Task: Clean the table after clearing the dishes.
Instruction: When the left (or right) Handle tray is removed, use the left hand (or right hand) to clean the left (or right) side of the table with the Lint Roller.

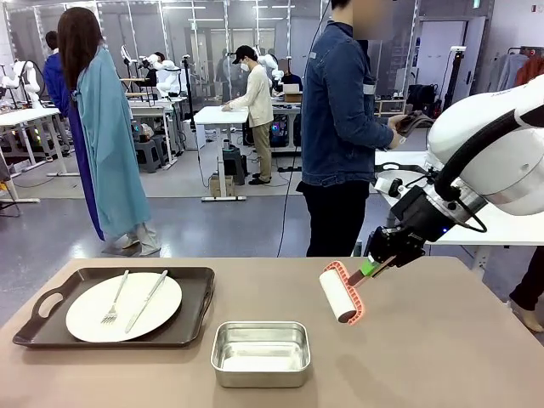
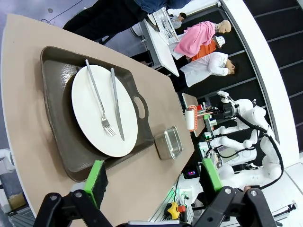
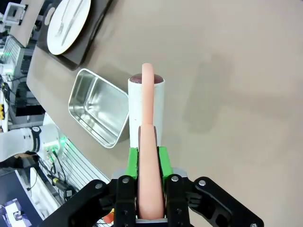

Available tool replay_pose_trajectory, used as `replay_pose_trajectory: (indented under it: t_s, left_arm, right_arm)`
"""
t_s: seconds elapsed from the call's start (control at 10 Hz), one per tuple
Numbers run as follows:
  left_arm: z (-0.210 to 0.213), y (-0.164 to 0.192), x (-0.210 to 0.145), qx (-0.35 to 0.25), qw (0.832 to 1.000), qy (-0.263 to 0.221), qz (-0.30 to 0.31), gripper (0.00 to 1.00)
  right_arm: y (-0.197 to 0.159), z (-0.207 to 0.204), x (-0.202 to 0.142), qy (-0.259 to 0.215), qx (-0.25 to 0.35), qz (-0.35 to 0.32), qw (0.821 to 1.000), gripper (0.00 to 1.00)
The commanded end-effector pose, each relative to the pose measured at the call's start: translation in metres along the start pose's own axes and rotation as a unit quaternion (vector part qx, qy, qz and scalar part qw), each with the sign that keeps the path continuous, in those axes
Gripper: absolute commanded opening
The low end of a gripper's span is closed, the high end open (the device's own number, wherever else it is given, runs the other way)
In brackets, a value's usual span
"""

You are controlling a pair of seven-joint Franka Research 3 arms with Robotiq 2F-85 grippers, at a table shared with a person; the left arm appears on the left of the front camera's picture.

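Observation:
The tan table (image 1: 442, 357) carries a dark brown handled tray (image 1: 200, 297) at its left. On the tray lies a round white plate (image 1: 85, 319) with a fork (image 1: 115, 299) and a knife (image 1: 147, 300). My right gripper (image 1: 371, 266) is shut on the salmon handle of a white lint roller (image 1: 338, 295), held well above the table's right-middle with its shadow beside it. The right wrist view shows the roller (image 3: 158, 109) straight ahead of that gripper (image 3: 147, 161). My left gripper (image 2: 154, 175) is open and holds nothing, high over the near left edge, looking down on the plate (image 2: 87, 118) and tray (image 2: 57, 118).
A small rectangular steel pan (image 1: 260, 353) stands at the front middle, just left of the roller; it also shows as the pan (image 3: 99, 106) in the right wrist view. A person in a denim jacket (image 1: 340, 127) stands at the table's far side. Bare tabletop stretches to the right.

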State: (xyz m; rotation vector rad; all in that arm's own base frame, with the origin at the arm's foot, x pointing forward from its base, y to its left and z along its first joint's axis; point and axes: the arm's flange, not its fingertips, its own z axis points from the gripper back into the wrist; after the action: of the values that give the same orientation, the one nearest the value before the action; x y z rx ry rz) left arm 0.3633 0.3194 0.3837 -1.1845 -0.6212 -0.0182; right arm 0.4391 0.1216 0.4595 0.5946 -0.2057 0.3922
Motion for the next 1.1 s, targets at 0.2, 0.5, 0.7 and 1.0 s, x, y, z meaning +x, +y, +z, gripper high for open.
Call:
replay_pose_trajectory:
  t_s: [0.2, 0.5, 0.7, 1.0]
  left_arm:
    - [0.002, -0.003, 0.002, -0.008, 1.0, -0.009, 0.007, 1.0]
    - [0.002, -0.003, 0.002, -0.008, 1.0, -0.009, 0.007, 1.0]
    - [0.002, -0.003, 0.002, -0.008, 1.0, -0.009, 0.007, 1.0]
    - [0.002, -0.003, 0.002, -0.008, 1.0, -0.009, 0.007, 1.0]
  right_arm:
    - [0.013, 0.001, 0.003, 0.015, -0.005, 0.01, 1.0, 0.0]
    - [-0.022, -0.021, 0.027, -0.015, -0.025, -0.088, 0.996, 0.21]
    - [-0.037, -0.043, 0.033, -0.002, -0.018, -0.134, 0.991, 0.21]
    - [-0.05, -0.079, 0.046, 0.023, -0.044, -0.169, 0.984, 0.21]
